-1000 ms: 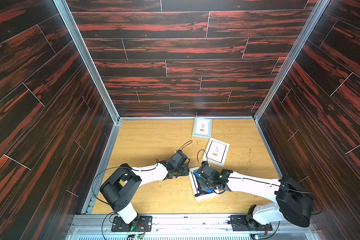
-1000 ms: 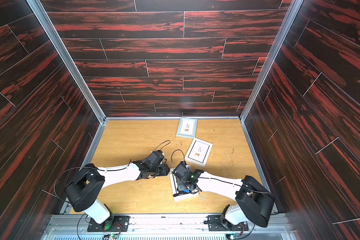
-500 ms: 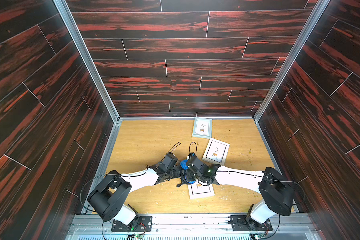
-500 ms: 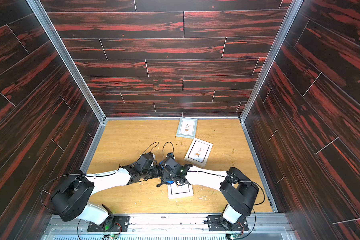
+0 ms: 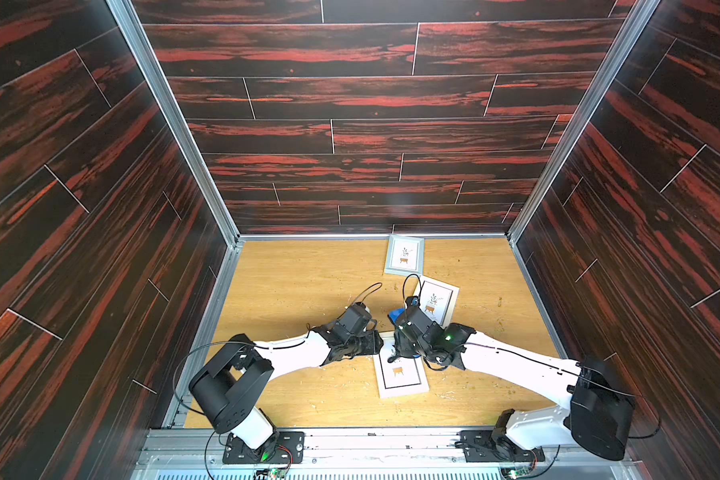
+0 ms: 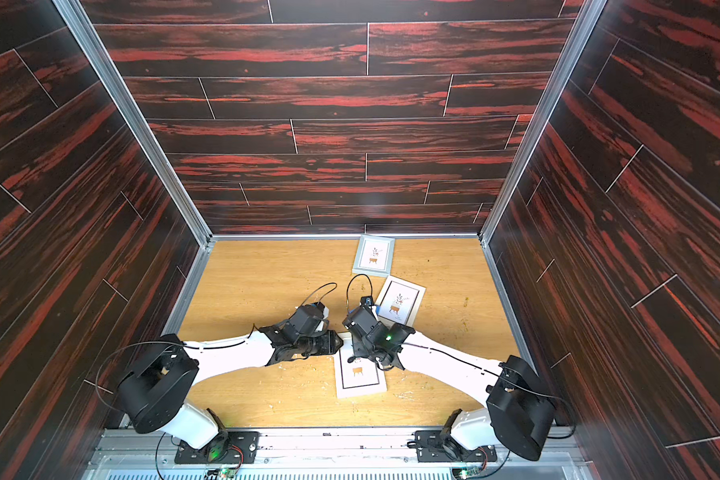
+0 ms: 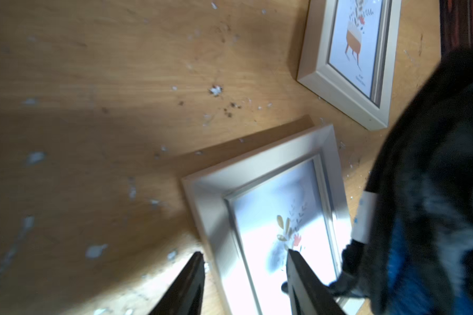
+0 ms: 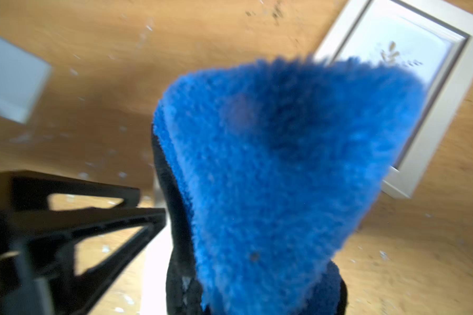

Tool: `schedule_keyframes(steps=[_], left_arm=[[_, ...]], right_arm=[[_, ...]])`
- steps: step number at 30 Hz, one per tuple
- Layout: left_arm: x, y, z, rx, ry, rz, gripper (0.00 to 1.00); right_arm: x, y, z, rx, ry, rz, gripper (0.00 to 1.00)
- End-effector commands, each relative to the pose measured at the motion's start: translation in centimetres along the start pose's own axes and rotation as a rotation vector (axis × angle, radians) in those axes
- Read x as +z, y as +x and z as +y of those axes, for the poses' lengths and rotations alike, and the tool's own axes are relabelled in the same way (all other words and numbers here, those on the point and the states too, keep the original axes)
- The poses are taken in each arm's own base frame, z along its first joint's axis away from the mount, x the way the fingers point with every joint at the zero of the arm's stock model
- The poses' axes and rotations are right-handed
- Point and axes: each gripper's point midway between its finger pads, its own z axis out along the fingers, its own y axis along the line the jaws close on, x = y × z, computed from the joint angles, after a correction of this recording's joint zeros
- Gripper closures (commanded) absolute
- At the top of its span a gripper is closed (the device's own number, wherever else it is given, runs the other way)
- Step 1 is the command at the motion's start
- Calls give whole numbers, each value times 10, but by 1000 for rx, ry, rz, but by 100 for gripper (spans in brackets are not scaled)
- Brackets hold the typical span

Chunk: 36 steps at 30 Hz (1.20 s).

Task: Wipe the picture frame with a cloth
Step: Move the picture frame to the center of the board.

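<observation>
A white picture frame [image 5: 400,376] with a thin black inner line lies flat near the front of the wooden floor, also in a top view [image 6: 358,380]. My left gripper [image 5: 378,343] is at its far left corner. In the left wrist view the left gripper [image 7: 245,256] is open, its fingers [image 7: 189,283] astride the frame's side rail [image 7: 210,196]. My right gripper [image 5: 398,332] hovers over the frame's far end, shut on the bright blue fluffy cloth [image 8: 271,163]; the cloth hides its jaws. A bit of blue cloth [image 5: 395,315] shows beside the right wrist.
A second white frame [image 5: 437,301] lies just behind the right wrist, and a grey-blue frame [image 5: 404,254] near the back wall. Dark wood-pattern walls enclose three sides. White flecks litter the floor [image 5: 308,282]. The two grippers are close together.
The right gripper with the cloth has moved from over the middle of the front frame to its far end. The left jaws have spread wider at the frame's corner.
</observation>
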Motion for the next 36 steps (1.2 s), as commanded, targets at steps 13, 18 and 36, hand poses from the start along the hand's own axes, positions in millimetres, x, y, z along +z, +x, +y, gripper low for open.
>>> schedule_keyframes(steps=[13,18,36], left_arm=[[26,23,38,31,-214,177,60],[24,9,59,17,-283,135,73],[-2,-38,126,-78,-327,2,81]], right_arm=[[21,58,6,-75,-65,171,100],[34,60,25,-27,-130,192,100],[57,66,71,-70,-273,272,100]])
